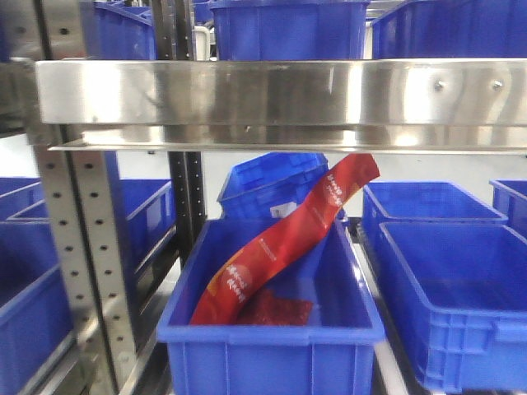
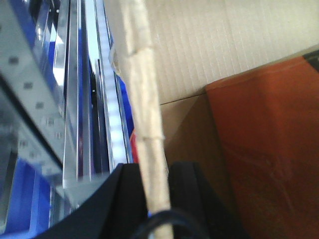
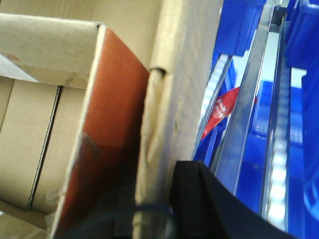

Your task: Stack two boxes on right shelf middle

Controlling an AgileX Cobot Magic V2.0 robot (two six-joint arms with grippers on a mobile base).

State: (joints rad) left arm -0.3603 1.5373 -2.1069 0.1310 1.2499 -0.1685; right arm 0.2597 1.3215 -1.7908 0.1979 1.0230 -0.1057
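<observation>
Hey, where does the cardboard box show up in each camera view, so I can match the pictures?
Front view: not in it.
Left wrist view: the cardboard box fills the top and right, and its wall edge runs down the middle.
Right wrist view: the cardboard box fills the left and centre.
Shared landmark: the steel shelf rail, across the top in front, at left in the left wrist view, at right in the right wrist view.

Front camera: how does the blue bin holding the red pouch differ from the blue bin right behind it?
The front blue plastic bin sits level; the blue plastic bin behind it is tipped at an angle. The front bin holds a long red pouch leaning over its back rim; what shows of the rear bin's inside is bare. Both are the same blue plastic, open-topped.
</observation>
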